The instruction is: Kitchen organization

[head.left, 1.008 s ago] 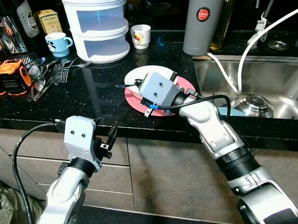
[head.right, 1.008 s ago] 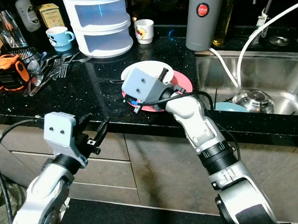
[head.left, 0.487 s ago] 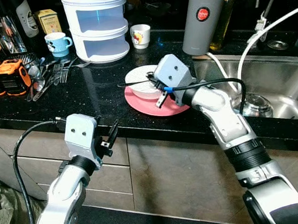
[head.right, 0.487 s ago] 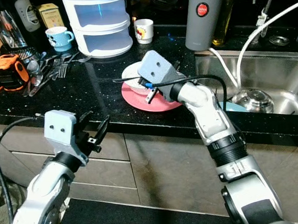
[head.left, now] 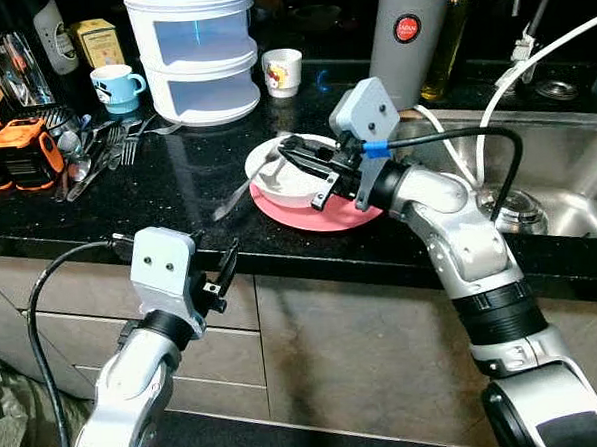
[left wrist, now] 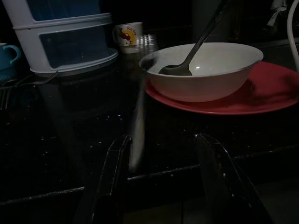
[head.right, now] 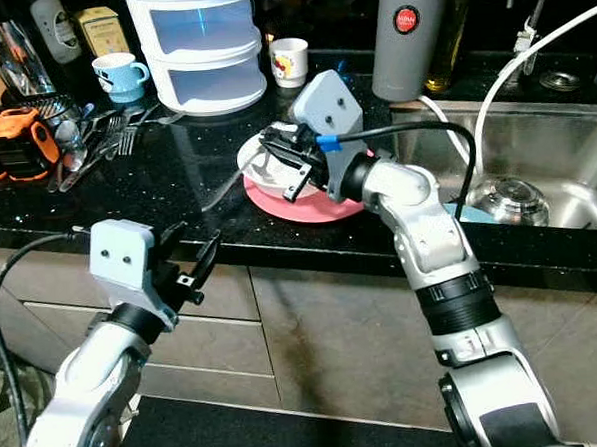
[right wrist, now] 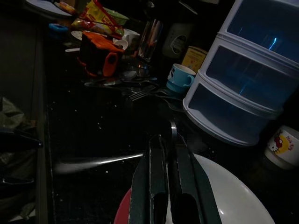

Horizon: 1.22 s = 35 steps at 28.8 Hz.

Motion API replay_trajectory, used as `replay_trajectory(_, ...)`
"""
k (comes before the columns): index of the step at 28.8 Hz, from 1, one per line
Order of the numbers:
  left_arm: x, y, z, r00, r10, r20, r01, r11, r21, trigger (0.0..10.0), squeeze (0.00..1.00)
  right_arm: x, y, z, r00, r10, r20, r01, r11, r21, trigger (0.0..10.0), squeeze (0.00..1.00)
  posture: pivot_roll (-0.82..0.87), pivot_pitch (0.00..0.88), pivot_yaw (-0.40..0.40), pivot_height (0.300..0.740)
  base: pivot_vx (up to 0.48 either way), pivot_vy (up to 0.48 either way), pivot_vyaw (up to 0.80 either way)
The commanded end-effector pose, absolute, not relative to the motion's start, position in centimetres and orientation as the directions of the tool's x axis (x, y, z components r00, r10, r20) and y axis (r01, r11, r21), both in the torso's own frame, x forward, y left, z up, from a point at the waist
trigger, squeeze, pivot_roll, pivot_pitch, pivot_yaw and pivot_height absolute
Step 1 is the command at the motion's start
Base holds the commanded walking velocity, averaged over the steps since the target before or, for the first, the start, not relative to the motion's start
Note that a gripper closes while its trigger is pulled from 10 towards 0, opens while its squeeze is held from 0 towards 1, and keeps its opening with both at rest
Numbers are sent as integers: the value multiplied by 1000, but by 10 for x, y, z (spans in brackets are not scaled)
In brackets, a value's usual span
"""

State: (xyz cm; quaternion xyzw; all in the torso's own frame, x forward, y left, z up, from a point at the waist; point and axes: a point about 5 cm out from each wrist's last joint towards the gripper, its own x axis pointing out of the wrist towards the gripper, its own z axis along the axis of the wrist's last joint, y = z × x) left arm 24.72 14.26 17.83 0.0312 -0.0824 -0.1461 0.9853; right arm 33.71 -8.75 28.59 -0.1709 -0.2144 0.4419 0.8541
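Note:
A white bowl (head.left: 294, 184) sits on a red plate (head.left: 350, 210) near the counter's front edge, left of the sink. My right gripper (head.left: 297, 159) hovers over the bowl's left side, fingers pointing left and shut on a spoon's thin handle (right wrist: 173, 128). The spoon's head (left wrist: 175, 70) rests inside the bowl. A second silver utensil (head.left: 239, 194), blurred, slants from the bowl's left rim down to the black counter (head.left: 186, 179). My left gripper (head.left: 221, 274) is open, held a little higher than the counter edge in front of the cabinet.
A white drawer unit (head.left: 199, 53), a blue mug (head.left: 116, 88) and a white mug (head.left: 283, 71) stand at the back. Loose forks and spoons (head.left: 95, 154) lie at left beside orange tools (head.left: 14, 148). A grey flask (head.left: 404, 43) stands next to the steel sink (head.left: 555, 150).
My right gripper swung from lying across the plate round to the bowl's right and rose, its fingers now pointing left. The utensil handle poking left from the bowl is now a blurred streak. Left arm unmoved.

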Motion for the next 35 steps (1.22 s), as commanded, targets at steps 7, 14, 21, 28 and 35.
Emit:
replay_trajectory(7,247,142,175,946,-292,139,282,956,86,10000,0,341,-92,292,582,794,175,-586,559,-587,0,0,111,0,4,740,0,0,0)
replay_trajectory(14,247,142,175,948,-286,142,276,958,82,10000,0,345,-97,307,618,735,279,-523,649,-553,0,0,110,0,1,740,0,0,0)
replay_trajectory(21,248,141,175,948,-283,148,275,959,73,10000,0,343,-112,341,588,579,565,-522,805,-281,0,0,107,0,1,740,0,0,0)
replay_trajectory(28,250,141,177,946,-282,157,276,959,59,10000,0,338,-123,347,551,472,688,-648,762,-5,4235,0,100,0,6,740,0,0,0)
replay_trajectory(35,253,137,179,941,-294,168,290,956,46,10000,0,354,-139,334,697,351,626,-551,820,155,10000,0,94,0,7,740,0,0,-343)
